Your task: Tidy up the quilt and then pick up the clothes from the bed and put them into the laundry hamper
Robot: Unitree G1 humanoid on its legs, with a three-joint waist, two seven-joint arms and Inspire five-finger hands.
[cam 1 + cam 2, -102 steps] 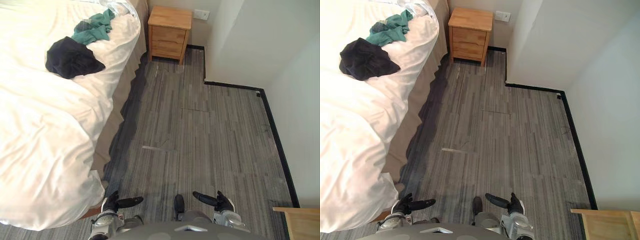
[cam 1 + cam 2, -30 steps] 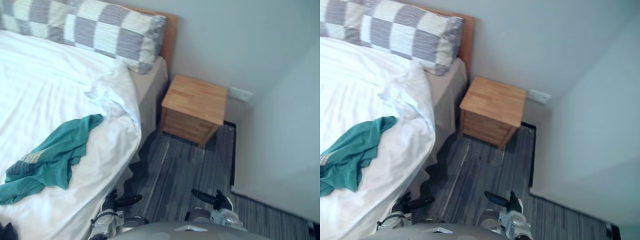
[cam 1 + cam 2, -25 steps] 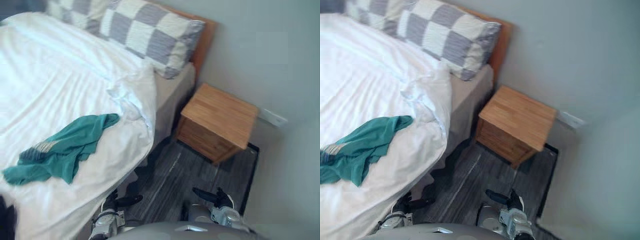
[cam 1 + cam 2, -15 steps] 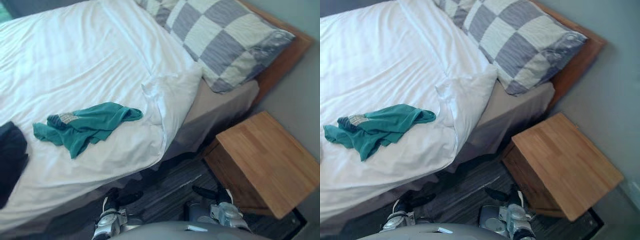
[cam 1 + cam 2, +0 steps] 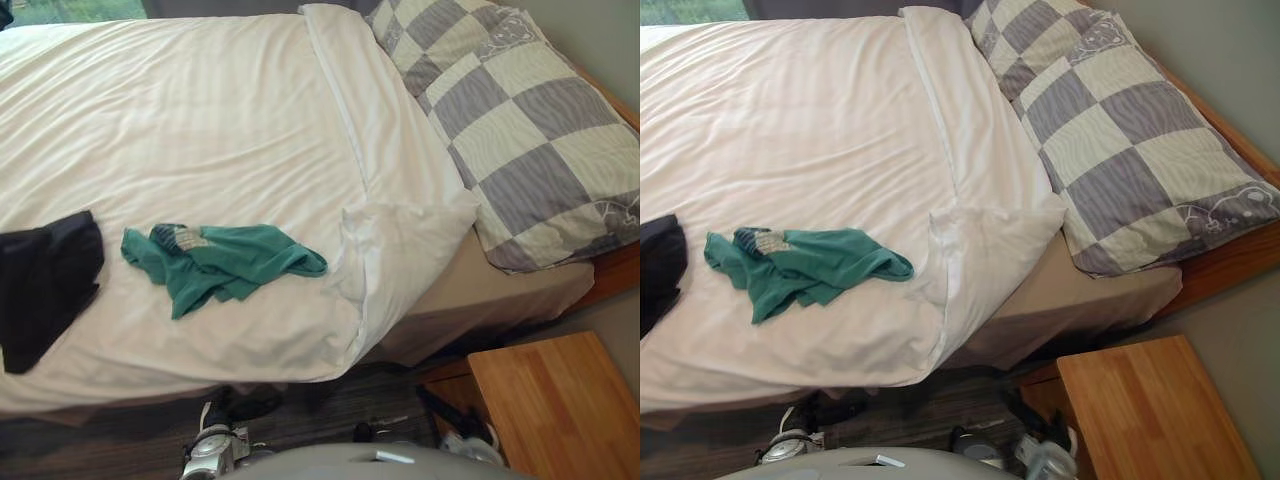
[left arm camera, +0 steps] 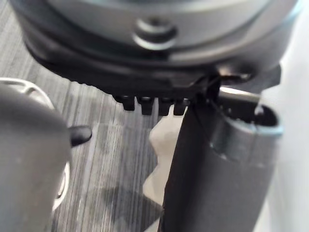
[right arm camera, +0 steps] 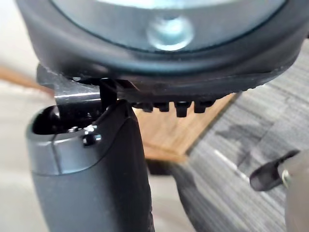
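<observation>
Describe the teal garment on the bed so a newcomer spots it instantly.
Start at the bed's white quilt; near its edge closest to the robot lie two crumpled garments. The teal garment is the one nearer the folded-back quilt corner and the checked pillow. It is blue-green with a pale patch, while its neighbour, the black garment, is plain dark.
</observation>
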